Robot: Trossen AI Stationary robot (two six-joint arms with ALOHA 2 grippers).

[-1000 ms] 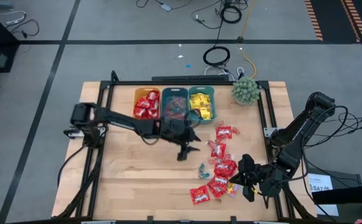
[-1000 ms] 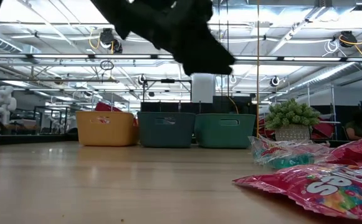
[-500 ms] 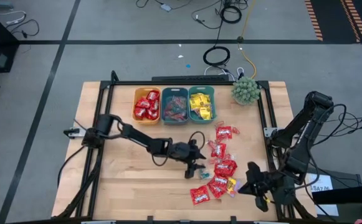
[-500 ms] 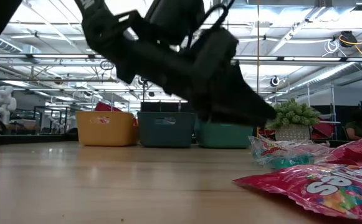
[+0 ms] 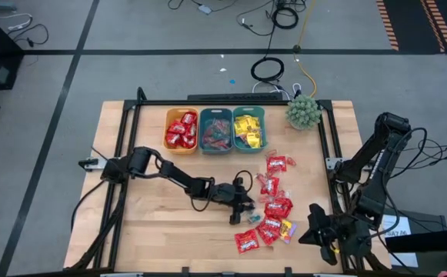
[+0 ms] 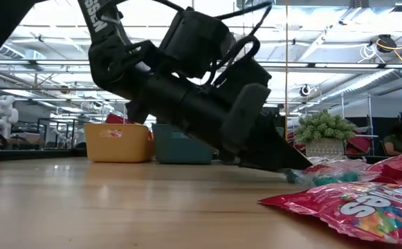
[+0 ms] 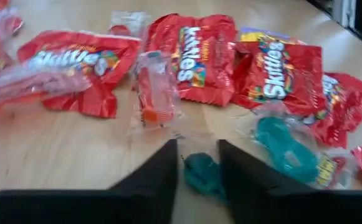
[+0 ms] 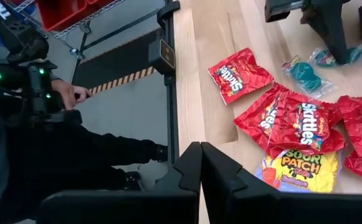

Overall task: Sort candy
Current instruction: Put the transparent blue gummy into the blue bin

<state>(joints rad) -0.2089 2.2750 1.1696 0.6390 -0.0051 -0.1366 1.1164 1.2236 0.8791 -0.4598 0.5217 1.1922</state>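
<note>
Candy lies scattered on the table's near right part: red Skittles packets (image 5: 277, 208), a yellow-purple packet (image 5: 288, 229), and small clear-wrapped teal pieces (image 5: 248, 220). My left gripper (image 5: 246, 209) reaches low over the table from the left, open. In the left wrist view its fingers (image 7: 162, 177) stand on either side of a small teal wrapped piece (image 7: 200, 173); a larger teal piece (image 7: 283, 146) lies beside it. The low view shows the gripper (image 6: 290, 168) slanting down to the tabletop. My right gripper (image 5: 321, 235) is shut, at the table's near right corner, away from the pile. My left gripper comes at the small teal wrapped piece (image 7: 196, 168) slanting down from the table's left, one finger on each side of it. The piece lies flat on the table. Whether the fingers touch it, I cannot tell.
Three bins stand in a row at the far edge: orange (image 5: 181, 129), dark teal (image 5: 216, 131), green (image 5: 248, 129), each with candy inside. A spiky green plant (image 5: 303, 112) sits at the far right. A person's dark sleeve and hand (image 8: 75, 93) show beyond the table's near edge.
My left gripper has swung from beside the bins toward the near right and dropped low to the teal pieces at the pile's left edge. My right gripper has drawn back from the pile toward the table's near right corner.
</note>
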